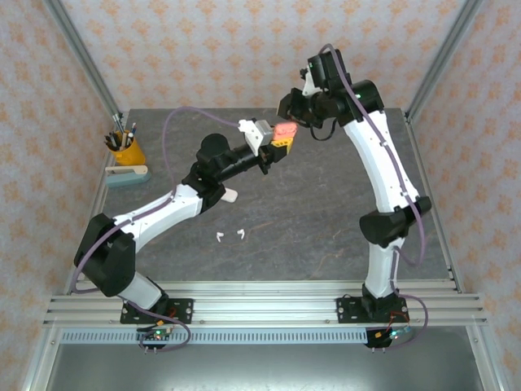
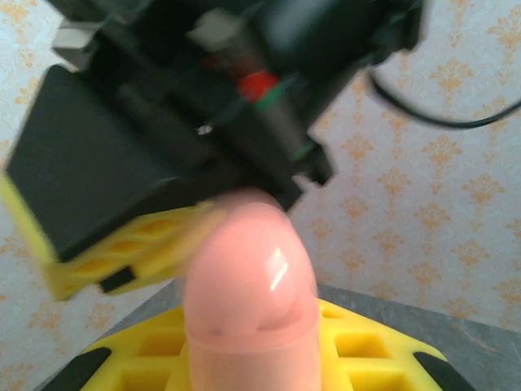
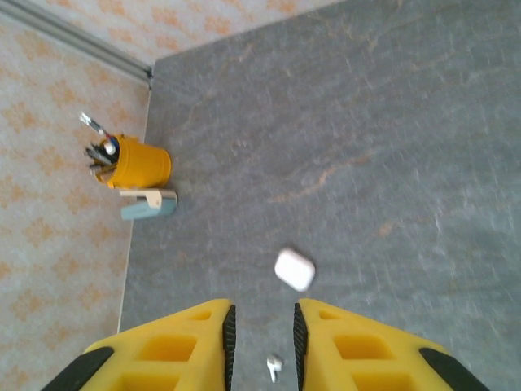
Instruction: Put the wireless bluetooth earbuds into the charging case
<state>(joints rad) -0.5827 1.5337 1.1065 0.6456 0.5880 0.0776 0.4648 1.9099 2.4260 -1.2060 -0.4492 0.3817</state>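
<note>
My left gripper [image 1: 278, 140] is clamped on the pink charging case [image 2: 248, 301], held up mid-scene. My right gripper [image 3: 262, 314] is just beside it, jaws a little apart, empty. Two white earbuds [image 1: 221, 237] lie loose on the table [image 1: 342, 212] nearer me, so I judge nothing is seated yet.

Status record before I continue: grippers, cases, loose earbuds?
left gripper: shut on pink case, held above the table
right gripper: slightly open, empty, near the pink case
white case: lying on the table
white earbuds: two, loose on the table, nearer the arm bases than the white case
</note>
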